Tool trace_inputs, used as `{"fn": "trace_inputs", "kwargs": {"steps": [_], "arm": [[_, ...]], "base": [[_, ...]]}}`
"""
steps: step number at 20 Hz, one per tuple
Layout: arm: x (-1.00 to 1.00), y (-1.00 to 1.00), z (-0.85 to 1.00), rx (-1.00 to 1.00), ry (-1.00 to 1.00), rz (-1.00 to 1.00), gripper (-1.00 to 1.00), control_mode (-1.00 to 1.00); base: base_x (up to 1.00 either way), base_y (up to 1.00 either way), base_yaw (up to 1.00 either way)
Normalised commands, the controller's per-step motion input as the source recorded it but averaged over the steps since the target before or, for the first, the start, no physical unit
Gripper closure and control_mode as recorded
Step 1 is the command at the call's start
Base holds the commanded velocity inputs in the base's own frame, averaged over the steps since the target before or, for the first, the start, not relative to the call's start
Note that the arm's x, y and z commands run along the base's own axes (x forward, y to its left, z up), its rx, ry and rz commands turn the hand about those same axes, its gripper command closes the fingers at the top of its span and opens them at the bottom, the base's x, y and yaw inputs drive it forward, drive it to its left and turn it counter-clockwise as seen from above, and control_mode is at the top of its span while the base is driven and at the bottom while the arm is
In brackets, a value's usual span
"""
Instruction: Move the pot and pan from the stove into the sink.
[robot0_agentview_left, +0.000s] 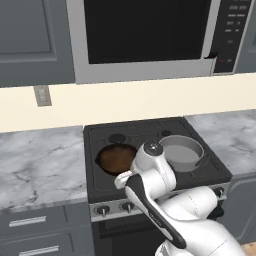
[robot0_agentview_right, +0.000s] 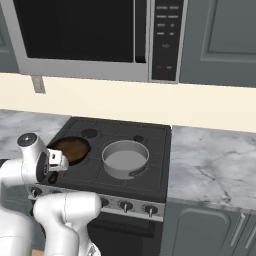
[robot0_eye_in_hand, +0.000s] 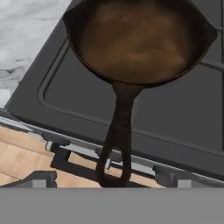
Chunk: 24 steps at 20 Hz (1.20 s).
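Note:
The black pan (robot0_agentview_left: 116, 157) with its brownish inside sits on the front left burner of the stove (robot0_agentview_left: 150, 130). To its right, on the front right burner, stands the silver pot (robot0_agentview_left: 181, 151). In the hand view the pan (robot0_eye_in_hand: 140, 39) lies just ahead, its short handle (robot0_eye_in_hand: 119, 131) pointing back at me. My gripper (robot0_eye_in_hand: 107, 180) is open above the stove's front edge, fingertips (robot0_eye_in_hand: 43, 178) wide apart, the handle's end lying between them untouched. In the right base view my wrist hovers in front of the pan (robot0_agentview_right: 72, 149), left of the pot (robot0_agentview_right: 125, 159). The sink is out of view.
A microwave (robot0_agentview_left: 145, 35) hangs above the stove. Grey marble counters (robot0_agentview_left: 40, 165) (robot0_agentview_right: 215, 165) flank it on both sides. Silver knobs (robot0_agentview_right: 125, 205) line the stove's front edge. Grey drawers (robot0_agentview_left: 30, 225) sit under the left counter. Wooden floor (robot0_eye_in_hand: 22, 157) shows below the stove front.

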Motion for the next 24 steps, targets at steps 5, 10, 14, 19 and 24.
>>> {"fn": "trace_inputs", "kwargs": {"steps": [5,10,14,19,24], "arm": [[0.05,0.0,-0.09,0.01,0.0,-0.1,-1.0,-1.0],[0.04,-0.07,-0.07,0.01,0.0,0.0,-1.0,-1.0],[0.08,-0.13,-0.29,0.03,0.0,0.0,-1.0,-1.0],[0.08,-0.17,-0.43,0.07,0.0,0.0,-1.0,-1.0],[0.09,-0.13,-0.62,0.07,0.0,0.0,-1.0,-1.0]], "base": [[0.0,0.0,0.0],[0.0,0.0,0.0],[0.0,0.0,0.0],[0.0,0.0,0.0],[0.0,0.0,0.0]]}}
